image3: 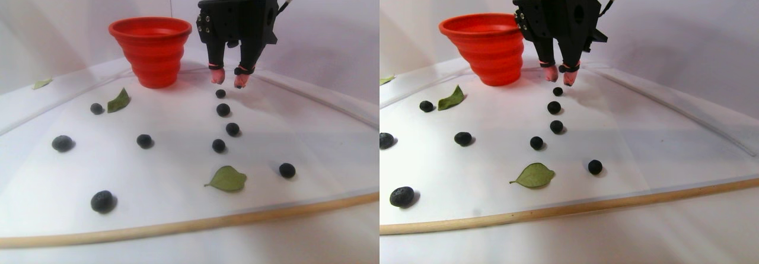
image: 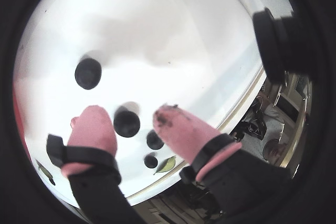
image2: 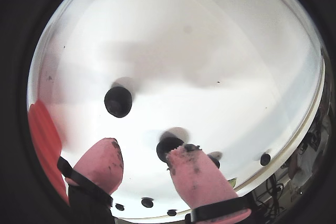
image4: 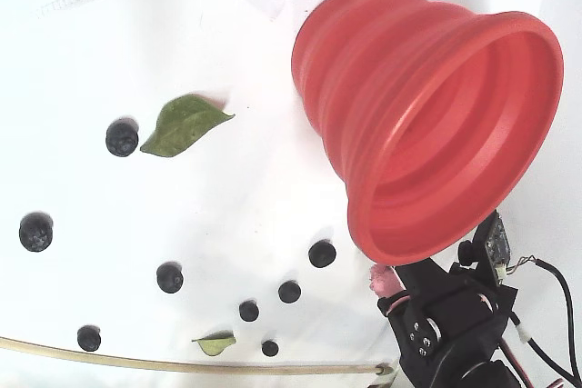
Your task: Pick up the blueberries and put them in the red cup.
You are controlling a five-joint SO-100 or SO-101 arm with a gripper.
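On white table: blueberries (image3: 223, 110) small, matte, dark; pincer (image3: 228, 78) open.

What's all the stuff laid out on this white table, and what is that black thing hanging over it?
Small round dark blue-black blueberries: nine in the stereo pair's left half, scattered on the table; four form a line in front of the hand.
Large bright red ridged silicone cup: one, upright, at the back, left of the hand.
Green leaves: three, flat on the table.
White table: one, with a pale wooden front edge.
Robot's black hand: one, pink-tipped fingers apart, holding nothing, above the rearmost berry.
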